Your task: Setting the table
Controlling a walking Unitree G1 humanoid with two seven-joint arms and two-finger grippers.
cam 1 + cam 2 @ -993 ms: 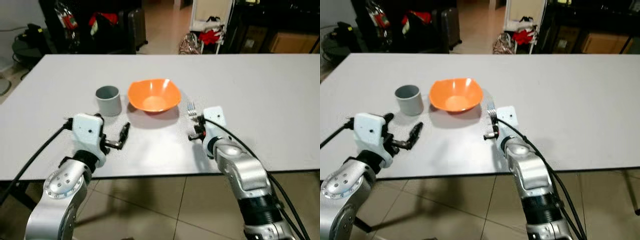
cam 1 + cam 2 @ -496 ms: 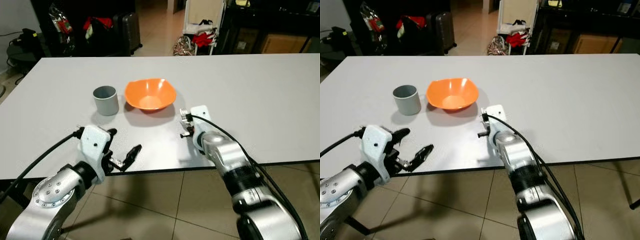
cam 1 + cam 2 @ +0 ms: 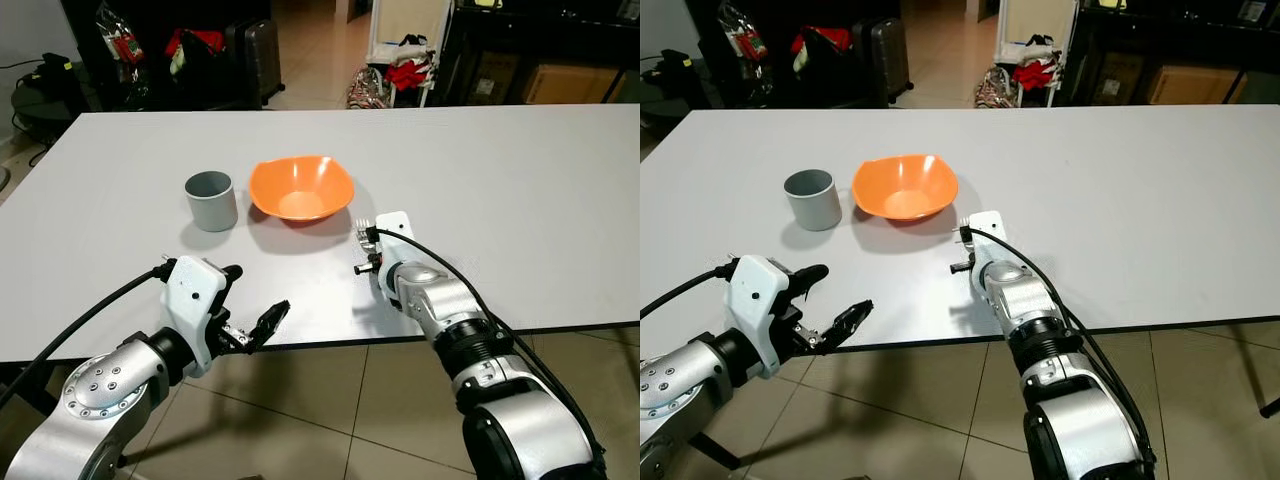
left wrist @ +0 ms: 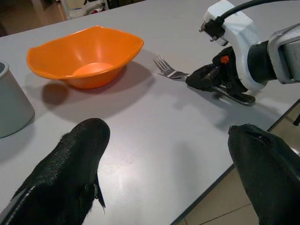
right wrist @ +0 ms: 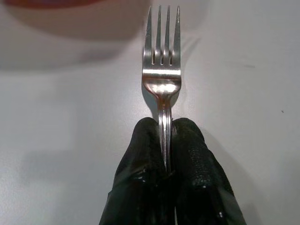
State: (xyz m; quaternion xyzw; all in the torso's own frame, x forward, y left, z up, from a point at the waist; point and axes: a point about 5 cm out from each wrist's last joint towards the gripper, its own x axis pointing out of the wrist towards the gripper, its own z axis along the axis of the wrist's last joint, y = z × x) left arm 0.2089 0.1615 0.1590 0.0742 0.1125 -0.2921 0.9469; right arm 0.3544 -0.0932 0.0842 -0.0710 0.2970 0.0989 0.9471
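Right tool (image 5: 165, 140): fingers pinched on the handle of a silver fork (image 5: 162, 77), low over the white bench (image 3: 520, 170).
Fork: just right of the orange bowl (image 3: 302, 188), tines pointing away from the robot.
Left tool (image 3: 252, 312): fingers spread apart, holding nothing, at the bench's near edge.
Grey cup (image 3: 212, 200): left of the bowl.
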